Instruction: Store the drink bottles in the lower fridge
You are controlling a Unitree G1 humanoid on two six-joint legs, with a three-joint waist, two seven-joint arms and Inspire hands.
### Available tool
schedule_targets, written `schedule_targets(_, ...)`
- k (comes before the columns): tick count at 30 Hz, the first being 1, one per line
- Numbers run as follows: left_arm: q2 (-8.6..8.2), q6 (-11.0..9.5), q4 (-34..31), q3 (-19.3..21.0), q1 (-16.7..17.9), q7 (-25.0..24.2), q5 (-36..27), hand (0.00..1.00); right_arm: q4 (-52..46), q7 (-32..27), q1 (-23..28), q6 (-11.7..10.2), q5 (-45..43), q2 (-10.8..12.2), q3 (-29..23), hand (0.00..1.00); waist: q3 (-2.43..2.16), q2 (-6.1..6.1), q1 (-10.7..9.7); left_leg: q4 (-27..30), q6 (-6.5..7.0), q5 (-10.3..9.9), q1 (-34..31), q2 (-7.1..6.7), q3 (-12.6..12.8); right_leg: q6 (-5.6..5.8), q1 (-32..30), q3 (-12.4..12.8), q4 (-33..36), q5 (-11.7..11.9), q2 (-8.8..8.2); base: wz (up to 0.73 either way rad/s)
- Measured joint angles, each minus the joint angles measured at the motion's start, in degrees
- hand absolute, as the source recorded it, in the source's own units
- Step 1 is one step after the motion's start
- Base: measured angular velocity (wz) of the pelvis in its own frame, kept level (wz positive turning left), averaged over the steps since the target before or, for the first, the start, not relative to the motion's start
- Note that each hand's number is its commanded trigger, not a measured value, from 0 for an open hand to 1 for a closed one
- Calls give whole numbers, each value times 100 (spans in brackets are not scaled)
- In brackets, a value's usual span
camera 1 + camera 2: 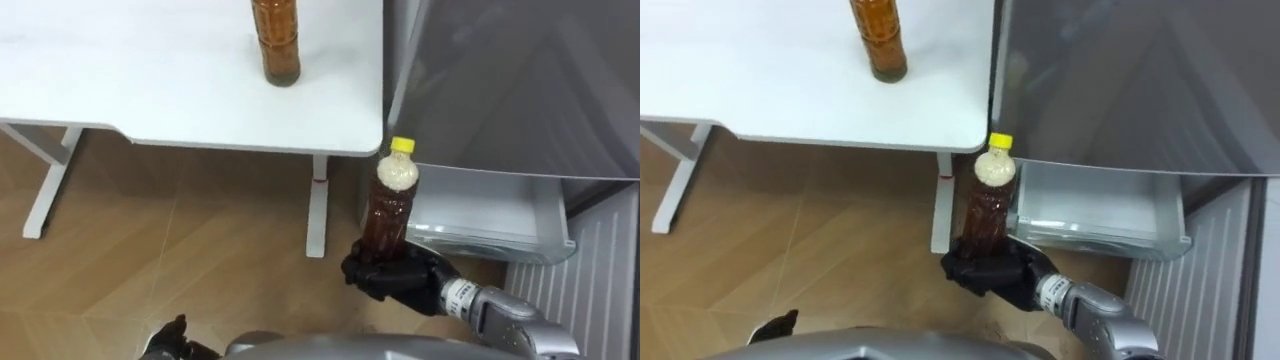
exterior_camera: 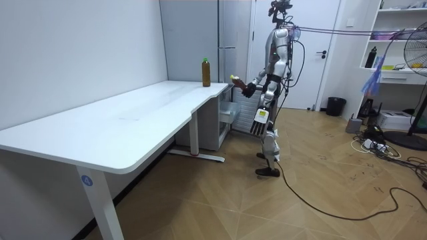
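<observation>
- left eye view: right robot hand [image 1: 390,275] clamped round the base of the yellow-capped bottle [image 1: 393,205], near the open fridge drawer [image 1: 490,215].
- gripped so low, it may tip and knock the drawer rim.

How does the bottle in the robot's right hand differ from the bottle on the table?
The held bottle is gripped at its base by the right hand, over the floor beside the open fridge drawer. The table bottle stands free on the white table. Both hold brown drink.
</observation>
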Motion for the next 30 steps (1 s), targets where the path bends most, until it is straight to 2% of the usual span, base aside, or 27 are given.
schedule_targets(6, 19, 50, 4, 26, -106, -92, 497, 0, 9, -168, -1, 0, 8, -5, 35, 100, -5, -58, -33, 1, 0, 0, 8, -2, 54, 3, -9, 74, -8, -1, 1, -5)
schedule_targets(14, -26, 147, 23, 37, -50, -219, 545, 0, 3, -503, -13, 0, 246, 0, -86, 100, -1, 55, -149, 1, 1, 1, 21, 1, 49, 5, 14, 73, 6, 1, 1, 0)
schedule_targets(18, -63, 192, 33, 44, -54, -237, 558, 0, 17, -788, 1, 0, 674, 4, -194, 100, -1, 87, -195, -4, 1, 0, 19, 7, 46, 5, 11, 61, 11, 1, 6, 0)
schedule_targets(22, -73, 199, 30, 63, -23, -256, 671, 0, 18, -1188, 17, 0, 927, 198, -475, 100, -5, 77, -297, -4, 1, 0, 22, 4, 54, 5, 15, 57, 6, 2, 7, 0)
schedule_targets(26, -78, 198, 31, 58, 6, -247, 685, 0, 30, -1563, 17, -13, 1350, 258, -584, 100, -7, 77, -363, -2, 1, 1, 33, 1, 72, 5, 14, 62, 2, 2, 7, -2)
schedule_targets(30, -143, 197, 31, 63, 69, -77, 730, 0, 348, -1885, 1, -58, 2216, 267, -600, 100, -6, 77, -384, -3, 1, 1, 81, 1, 102, 6, 20, 84, -6, 1, 7, -3)
